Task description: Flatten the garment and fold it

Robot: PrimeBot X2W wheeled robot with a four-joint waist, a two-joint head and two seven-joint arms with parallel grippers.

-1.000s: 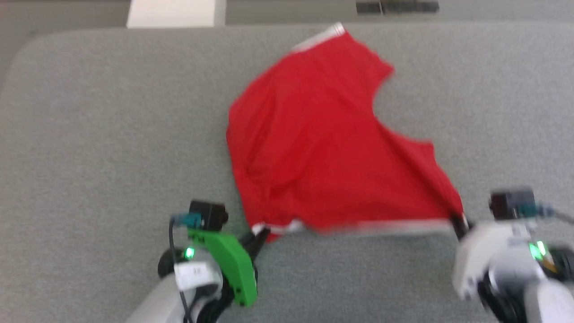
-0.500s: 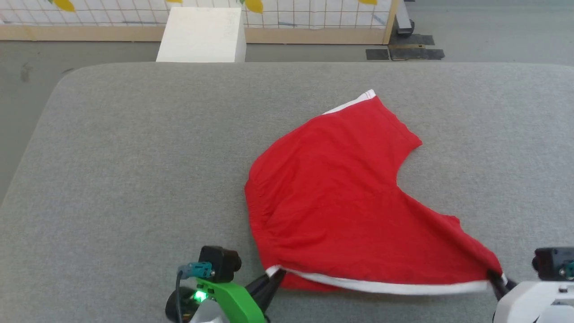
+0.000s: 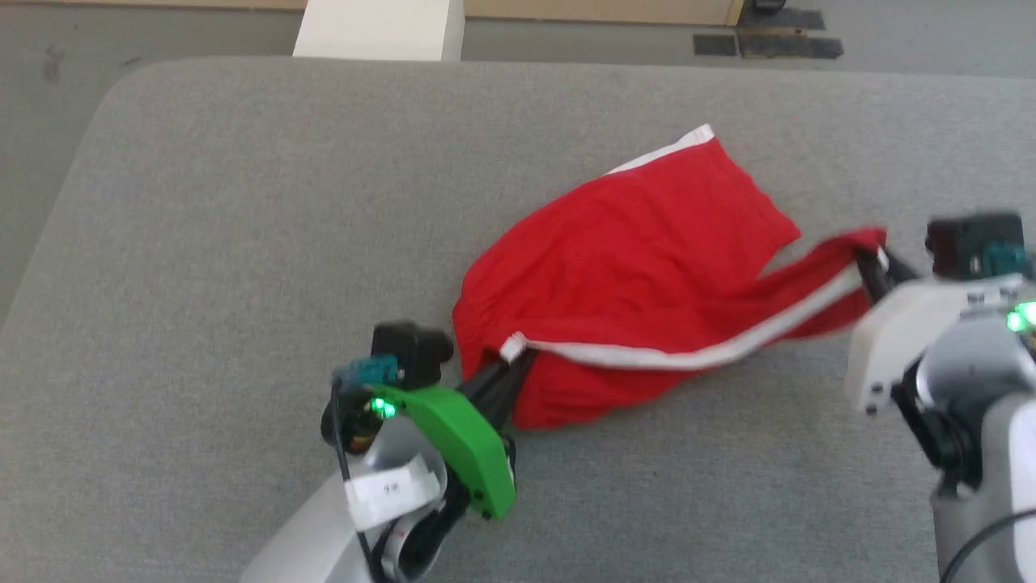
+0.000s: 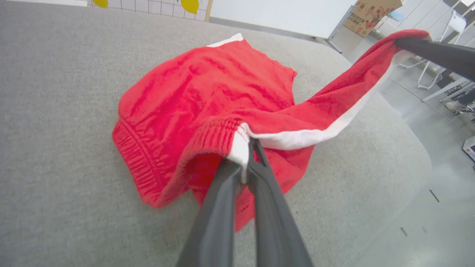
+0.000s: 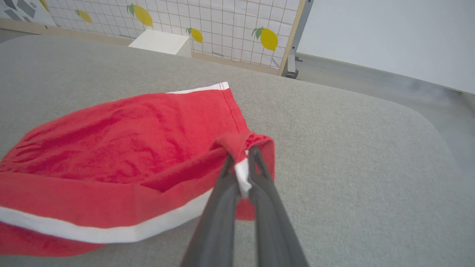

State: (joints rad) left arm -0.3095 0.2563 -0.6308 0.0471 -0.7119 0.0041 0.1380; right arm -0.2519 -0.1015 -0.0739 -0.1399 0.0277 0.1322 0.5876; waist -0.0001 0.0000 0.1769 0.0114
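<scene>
The red garment (image 3: 639, 259) with a white-striped edge lies partly bunched on the grey padded table (image 3: 243, 243). My left gripper (image 3: 514, 350) is shut on the near-left corner of its striped edge, seen close in the left wrist view (image 4: 243, 155). My right gripper (image 3: 870, 259) is shut on the other corner of that edge and holds it lifted off the table, the stripe sagging between the two; the right wrist view shows this pinch (image 5: 243, 163). The garment's (image 5: 122, 137) far part rests flat, and its lettering is hidden.
A white box (image 3: 376, 28) stands on the floor beyond the table's far edge, in front of a gridded screen with lemon prints (image 5: 207, 22). The table's rounded right edge (image 4: 408, 155) drops to the floor. Bare grey surface lies left of the garment.
Both grippers lifted and carried the striped edge forward over the garment, the right one further up and away. The cloth has bunched beneath. The head camera also shifted.
</scene>
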